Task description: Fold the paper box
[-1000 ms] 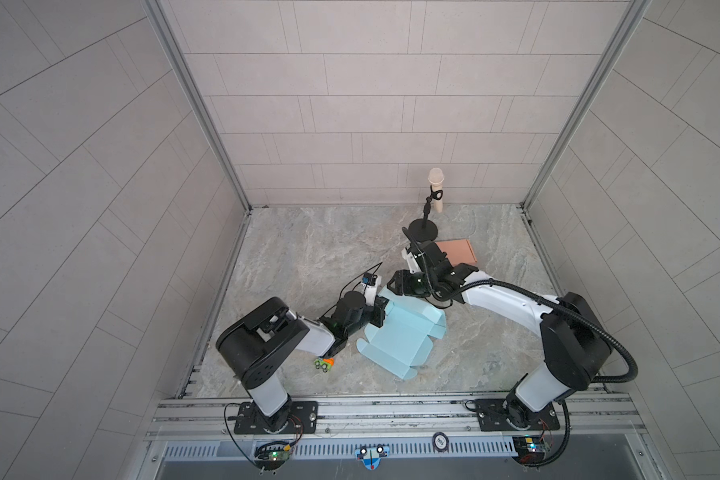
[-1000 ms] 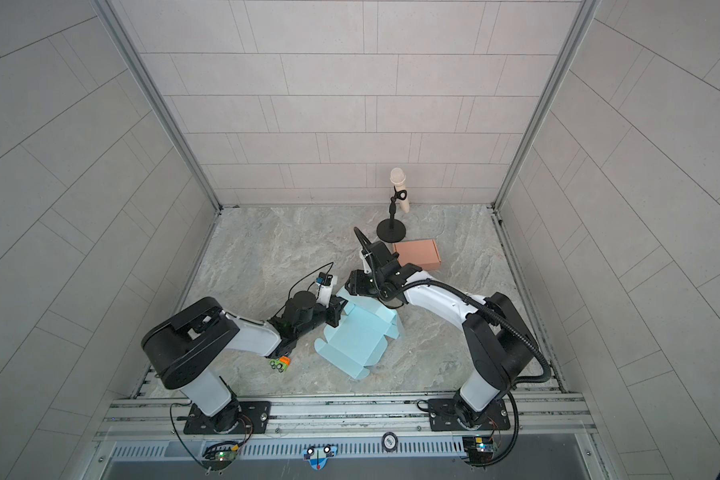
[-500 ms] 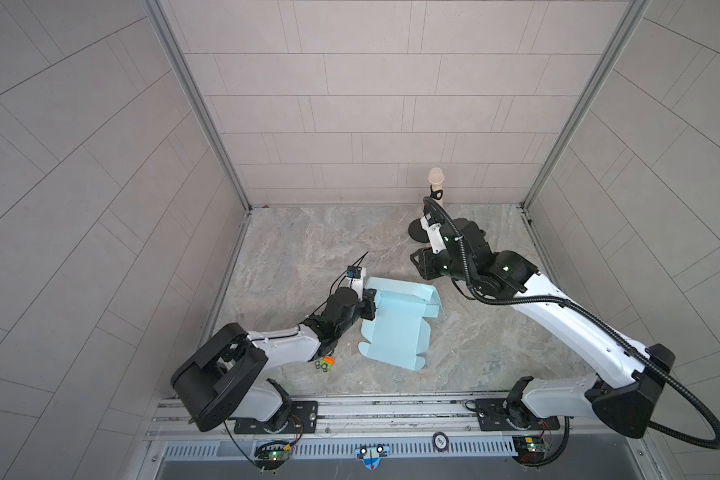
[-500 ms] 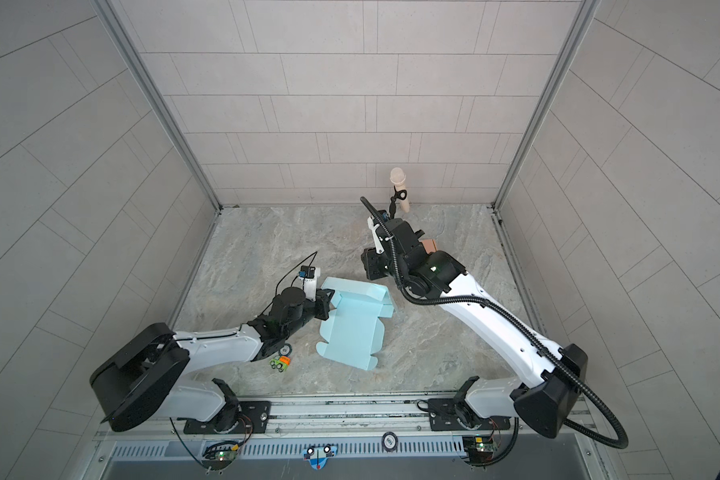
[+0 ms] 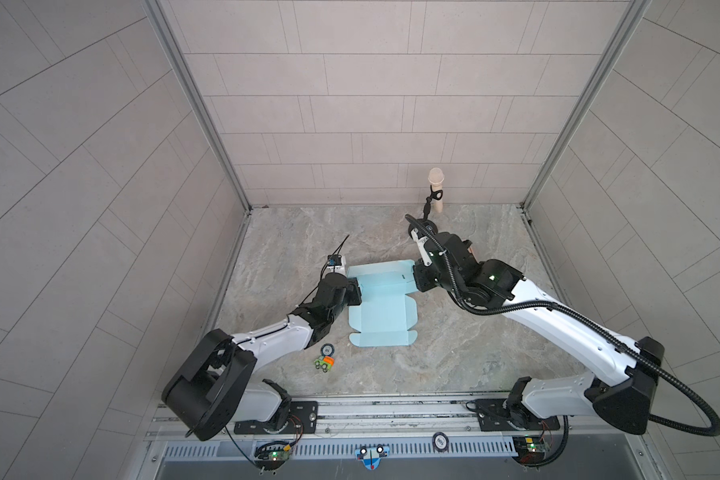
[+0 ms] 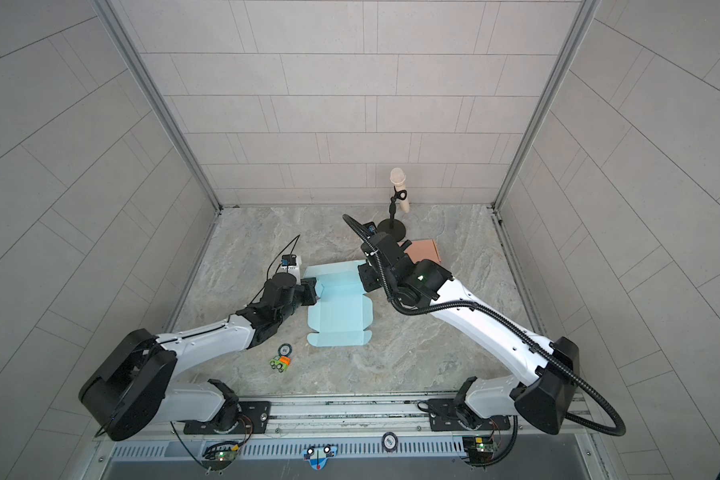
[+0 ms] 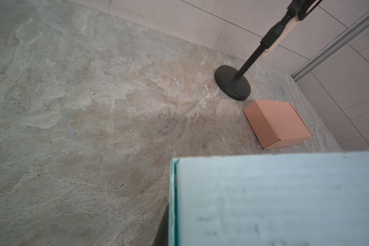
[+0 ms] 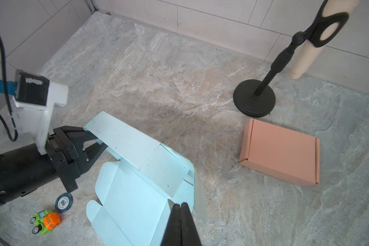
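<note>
On table (image 5: 454, 332) — left gripper (image 8: 95, 140) pinches paper box (image 8: 132, 191) | right gripper (image 8: 180, 207) pressed together

Both arms stretch low toward the middle. Left pincer (image 5: 356, 289) clamped tight; right pincer (image 8: 180, 205) closed, tips touching.

Toy car (image 6: 280, 363) lies front-left of the paper box (image 6: 339, 311), stand (image 6: 391, 226) behind-right.
</note>
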You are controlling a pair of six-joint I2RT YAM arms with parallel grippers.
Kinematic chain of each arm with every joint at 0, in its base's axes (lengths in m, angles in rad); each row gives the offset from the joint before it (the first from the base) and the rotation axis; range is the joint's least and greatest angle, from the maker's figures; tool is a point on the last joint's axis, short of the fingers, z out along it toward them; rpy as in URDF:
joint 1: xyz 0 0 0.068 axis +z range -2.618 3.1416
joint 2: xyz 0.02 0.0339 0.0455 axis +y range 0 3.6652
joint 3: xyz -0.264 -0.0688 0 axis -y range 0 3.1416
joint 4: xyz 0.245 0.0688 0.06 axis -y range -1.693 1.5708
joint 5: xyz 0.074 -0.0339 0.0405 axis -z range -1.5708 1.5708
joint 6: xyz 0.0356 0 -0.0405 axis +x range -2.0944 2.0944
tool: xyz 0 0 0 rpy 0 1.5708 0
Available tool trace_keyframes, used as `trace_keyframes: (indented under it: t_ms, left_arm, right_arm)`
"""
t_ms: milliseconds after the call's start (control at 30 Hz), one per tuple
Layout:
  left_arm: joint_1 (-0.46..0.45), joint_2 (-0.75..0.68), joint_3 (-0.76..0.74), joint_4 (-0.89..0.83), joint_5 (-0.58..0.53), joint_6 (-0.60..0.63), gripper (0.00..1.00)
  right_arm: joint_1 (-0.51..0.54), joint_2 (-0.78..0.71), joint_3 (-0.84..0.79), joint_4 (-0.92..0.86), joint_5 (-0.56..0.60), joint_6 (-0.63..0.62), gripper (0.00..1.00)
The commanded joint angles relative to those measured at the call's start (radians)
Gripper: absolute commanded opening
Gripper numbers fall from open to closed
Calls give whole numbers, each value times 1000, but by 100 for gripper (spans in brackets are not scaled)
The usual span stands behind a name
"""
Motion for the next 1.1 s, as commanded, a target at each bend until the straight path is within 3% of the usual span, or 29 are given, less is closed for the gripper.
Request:
trace_keyframes:
  t_ms: [0, 333, 767, 1067]
  left_arm:
    - [1, -19, 2, 15, 26, -19, 8]
    - [10, -57, -8, 0, 37, -10, 8]
    - [70, -93, -41, 31, 111, -47, 7]
    - [70, -122, -51, 39, 141, -29, 8]
  right_arm:
    - [2, 42, 35, 37, -28, -7, 0]
    - [2, 230, 187, -86, -11, -10, 0]
    - [2, 210, 143, -40, -52, -2, 0]
    - [8, 280, 230, -15, -122, -6, 0]
